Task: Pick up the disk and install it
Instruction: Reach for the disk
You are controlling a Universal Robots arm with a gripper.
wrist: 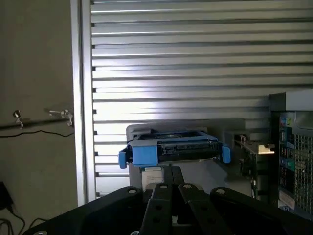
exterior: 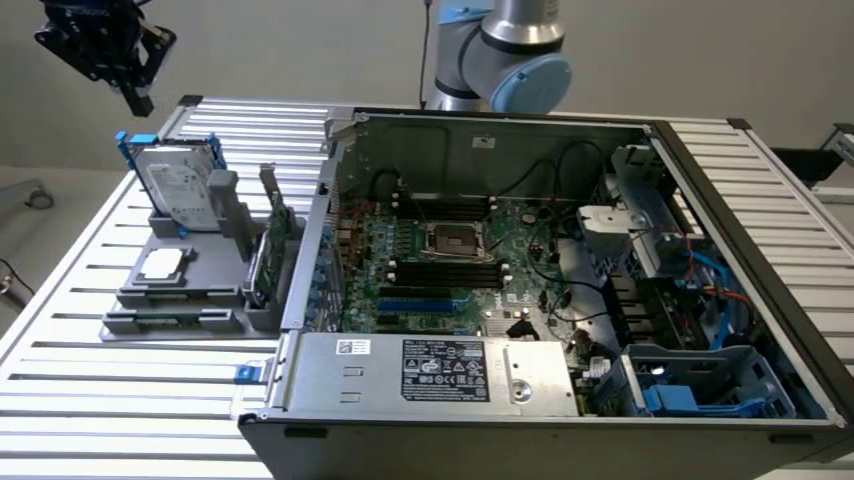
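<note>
Gripper (exterior: 138, 100) clenched, empty, high over the counter (exterior: 80, 400). Disk (exterior: 175, 182) stands on end in the grey stand (exterior: 160, 292), directly below me and well apart. Long axis rises toward me, blue top edge facing up.

Disk (exterior: 178, 185) upright in rack (exterior: 167, 295) on table (exterior: 107, 400), exterior view's left of computer case (exterior: 534, 445); gripper (exterior: 136, 100) hangs above disk, apart.
</note>
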